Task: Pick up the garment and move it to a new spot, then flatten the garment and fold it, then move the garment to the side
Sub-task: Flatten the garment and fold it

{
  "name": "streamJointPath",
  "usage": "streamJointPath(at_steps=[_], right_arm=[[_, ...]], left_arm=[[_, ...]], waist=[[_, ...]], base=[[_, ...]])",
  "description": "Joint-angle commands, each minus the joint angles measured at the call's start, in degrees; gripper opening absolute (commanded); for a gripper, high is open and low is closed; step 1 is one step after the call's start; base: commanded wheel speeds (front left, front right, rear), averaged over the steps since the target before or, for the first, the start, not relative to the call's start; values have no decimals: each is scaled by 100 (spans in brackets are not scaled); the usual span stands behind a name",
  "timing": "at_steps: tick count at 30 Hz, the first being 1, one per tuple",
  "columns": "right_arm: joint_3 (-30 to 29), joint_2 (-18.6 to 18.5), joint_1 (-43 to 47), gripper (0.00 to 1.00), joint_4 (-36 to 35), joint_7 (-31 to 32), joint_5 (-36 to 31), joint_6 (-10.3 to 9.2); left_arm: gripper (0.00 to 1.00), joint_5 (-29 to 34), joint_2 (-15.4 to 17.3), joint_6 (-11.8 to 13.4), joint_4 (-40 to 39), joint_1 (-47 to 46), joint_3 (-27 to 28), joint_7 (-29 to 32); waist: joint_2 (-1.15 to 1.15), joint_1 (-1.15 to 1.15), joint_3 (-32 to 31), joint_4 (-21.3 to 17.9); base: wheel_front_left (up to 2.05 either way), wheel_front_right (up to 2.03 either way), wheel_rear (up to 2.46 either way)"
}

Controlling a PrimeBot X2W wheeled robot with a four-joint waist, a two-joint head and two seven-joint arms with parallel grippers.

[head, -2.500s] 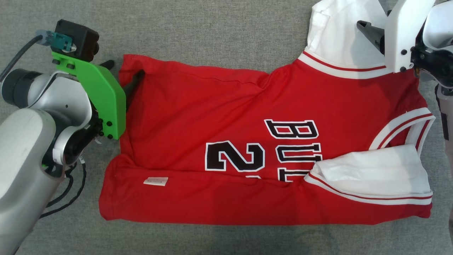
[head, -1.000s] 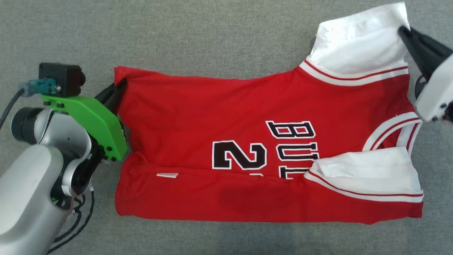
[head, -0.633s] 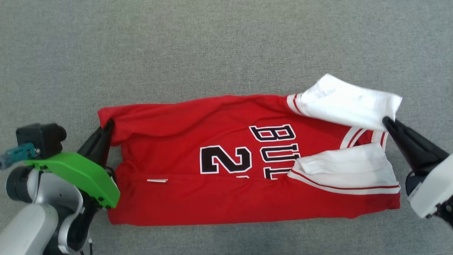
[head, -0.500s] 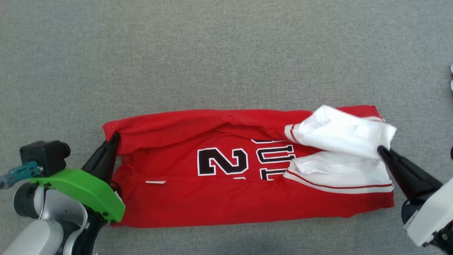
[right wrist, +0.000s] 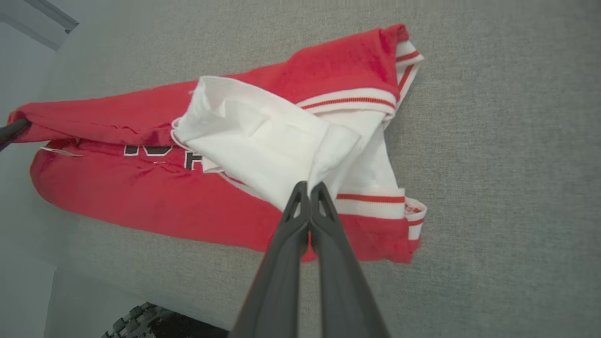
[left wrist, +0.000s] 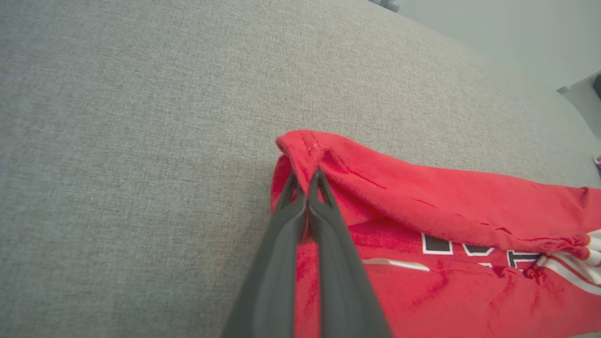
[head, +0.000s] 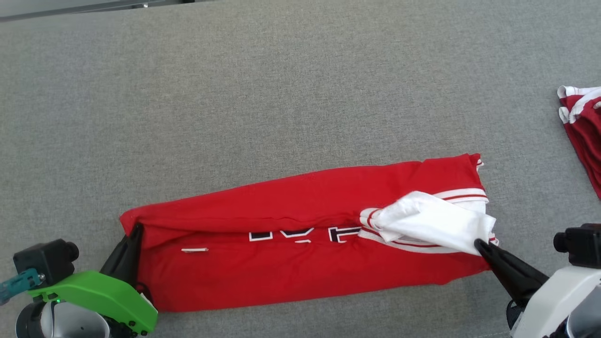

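Note:
The garment (head: 300,202), a red jersey with white trim and black lettering, lies folded lengthwise on the grey table, its far half laid over most of the lettering. My left gripper (head: 136,227) is shut on the jersey's left red corner; the left wrist view shows the left gripper (left wrist: 305,176) pinching the hem of the garment (left wrist: 446,197). My right gripper (head: 478,243) is shut on the white sleeve cloth at the right end. In the right wrist view, the right gripper (right wrist: 309,187) holds a white fold of the garment (right wrist: 141,188).
A second folded red and white garment (head: 582,122) lies at the right edge of the grey table (head: 281,94). The table's far edge (head: 70,11) shows at the top left. Its near edge (right wrist: 61,263) lies close behind the right gripper.
Both grippers have drawn the jersey's far edge toward the near edge, folding it over the number and lettering. The head view has shifted too, bringing the second garment into sight.

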Motion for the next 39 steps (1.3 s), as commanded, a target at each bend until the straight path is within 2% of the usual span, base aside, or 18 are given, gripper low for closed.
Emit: streamJointPath(at_steps=[1,3,4,5,6,7,8,9,10,14,18,21,24,31,37,39], right_arm=[[58,-128,-166,0,94,-97,-80,2],[153,-270,-279,0,250,-185,-169,3],[176,-342,-318,15,327,-243,-218,2],[208,-426,-335,51,389,-286,-267,2],[222,-480,-336,100,457,-322,-301,2],[242,-536,-337,100,492,-351,-332,2],[250,-579,-342,100,520,-388,-337,2],[234,-603,-333,100,550,-400,-325,2],[212,-618,-293,100,568,-376,-295,2],[-80,-524,-142,100,360,-100,79,2],[-682,-330,-300,100,59,176,450,3],[-961,-251,-548,100,153,487,492,2],[-985,-205,-722,100,369,734,458,2],[-724,61,-1427,100,1442,1201,171,2],[-487,222,-1886,100,2525,1382,-108,2],[-455,307,-1967,100,2756,1464,-20,2]], left_arm=[[0,-15,-11,32,39,129,-10,-23],[0,-20,-38,56,67,191,-25,-52],[0,-24,-62,61,89,211,-38,-70],[0,-17,-72,70,109,246,-68,-61],[0,-22,-97,73,127,279,-100,-49],[13,-45,-127,78,134,306,-122,-33],[35,-36,-134,75,143,320,-142,-46],[71,-11,-136,85,165,333,-158,-62],[100,11,-146,92,186,349,-175,-80],[100,77,-151,120,226,465,-212,-144],[100,268,-82,309,217,634,-84,-433],[100,442,-43,486,230,762,91,-792],[100,574,-34,571,254,811,193,-1029],[100,829,-136,599,412,654,314,-1492],[100,948,-219,469,598,536,304,-1620],[100,1000,-247,412,666,494,316,-1671]], waist=[[46,0,-36,-16],[46,0,-56,-8],[46,0,-72,17],[46,0,-85,41],[46,0,-102,63],[46,0,-113,80],[46,0,-122,96],[46,0,-140,117],[46,0,-162,132],[46,0,-229,189],[46,0,-286,182],[46,0,-323,198],[46,0,-334,228],[46,0,-313,394],[46,0,-324,562],[46,0,-349,628]], base=[[0,0,0],[0,0,0],[0,0,0],[0,0,0],[0,0,0],[0,0,0],[0,0,0],[0,0,0],[0,0,0],[0,0,0],[0,0,0],[0,0,0],[0,0,0],[0,0,0],[0,0,0],[0,0,0]])
